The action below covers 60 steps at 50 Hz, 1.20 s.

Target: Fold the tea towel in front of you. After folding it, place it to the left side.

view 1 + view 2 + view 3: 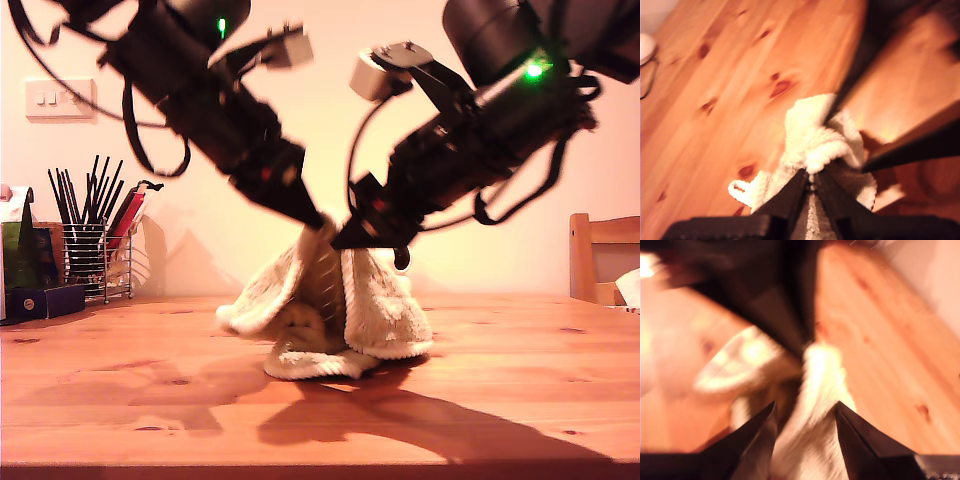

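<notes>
Both arms converge over the middle of the wooden table (520, 380) in the exterior view, meeting at the top of the tea towel (385, 305), which hangs bunched between us like a small tent. Its lower folds rest on the table at centre; the upper part is lifted clear. In the first wrist view, my first gripper (811, 181) has its jaws pinched nearly together on a gathered ridge of the towel (812, 137), fluffy pile bulging just past the fingertips. In the second wrist view, my second gripper (805, 412) shows its jaws set further apart with the towel (820, 375) running between them; the frame is motion-blurred, so we cannot tell whether they are actually clamped on it. The other arm's dark tip sits right at the cloth in each wrist view. We can't match first and second to the two arms in the exterior view from these frames. At the exterior view's left, a wire holder of dark utensils (95, 235) stands near the wall, a light switch (58, 98) above it. A chair back (600, 255) shows at the exterior view's right edge.
</notes>
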Tool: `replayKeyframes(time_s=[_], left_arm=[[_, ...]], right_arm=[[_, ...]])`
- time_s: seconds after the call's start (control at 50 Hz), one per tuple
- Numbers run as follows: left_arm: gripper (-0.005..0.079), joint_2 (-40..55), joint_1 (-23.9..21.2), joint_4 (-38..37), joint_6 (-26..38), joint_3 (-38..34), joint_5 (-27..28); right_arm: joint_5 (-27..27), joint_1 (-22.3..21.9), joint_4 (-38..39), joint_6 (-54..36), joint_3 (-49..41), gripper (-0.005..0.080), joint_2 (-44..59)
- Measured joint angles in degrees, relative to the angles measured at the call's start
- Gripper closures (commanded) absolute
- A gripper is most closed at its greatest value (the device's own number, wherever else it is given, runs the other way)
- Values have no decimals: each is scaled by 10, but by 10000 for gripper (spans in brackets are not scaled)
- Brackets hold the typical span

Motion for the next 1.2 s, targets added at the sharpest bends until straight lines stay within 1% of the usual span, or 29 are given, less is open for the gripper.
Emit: replayKeyframes(time_s=[0.2, 0.42, 0.64, 0.8, 0.94, 1.2], left_arm=[[766, -2, -2, -11, -10, 25, 10], [766, -2, -2, -36, -21, 28, 10], [766, -13, -2, -44, -21, 30, 10], [766, -18, -2, -60, -23, 60, 10], [766, -24, -4, -74, -37, 81, 17], [766, -26, -5, -77, -47, 82, 34]], right_arm=[[4, 0, 3, 13, 16, 416, 9], [41, -2, 0, 14, 16, 417, 12], [43, -18, -26, 14, 16, 419, 12], [44, -23, -27, 15, 16, 430, 12], [44, -23, -26, 38, 16, 437, 12], [43, -15, -26, 97, 16, 435, 12]])
